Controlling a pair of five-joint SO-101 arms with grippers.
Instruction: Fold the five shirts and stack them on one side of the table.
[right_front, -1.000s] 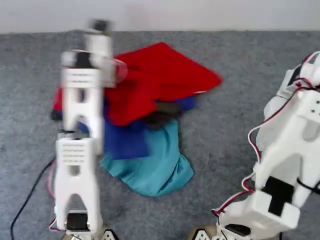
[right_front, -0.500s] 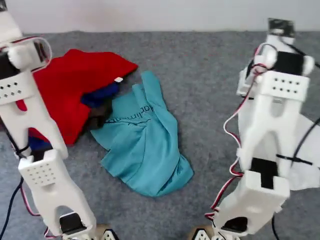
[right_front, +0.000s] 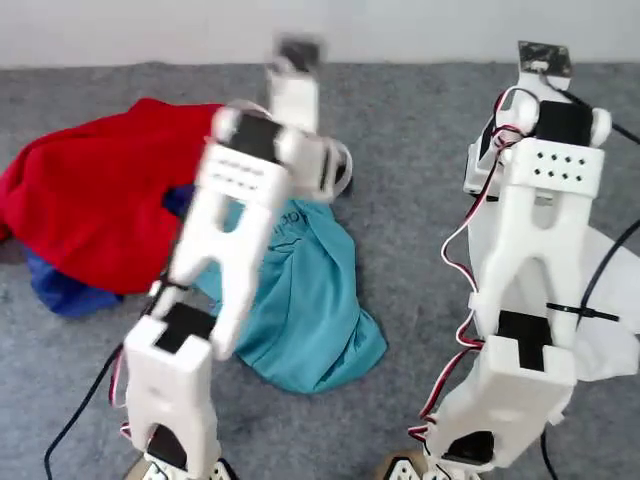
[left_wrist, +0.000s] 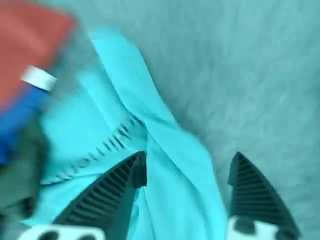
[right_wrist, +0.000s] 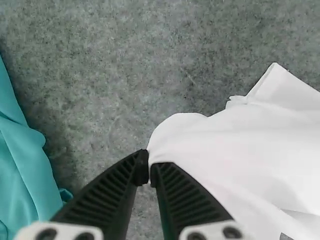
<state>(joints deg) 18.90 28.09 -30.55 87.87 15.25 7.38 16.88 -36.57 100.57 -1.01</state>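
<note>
The left tool hangs open over the crumpled teal shirt beside a red shirt; the right tool, closed, meets the white shirt on the grey surface.

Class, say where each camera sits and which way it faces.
High view: fixed above the table, looking down; left arm and right arm show.
Left wrist view: on left arm, facing down at teal shirt; open left gripper shows.
Right wrist view: on right arm, facing white shirt; shut right gripper shows.
Shared: all three show the teal shirt.
</note>
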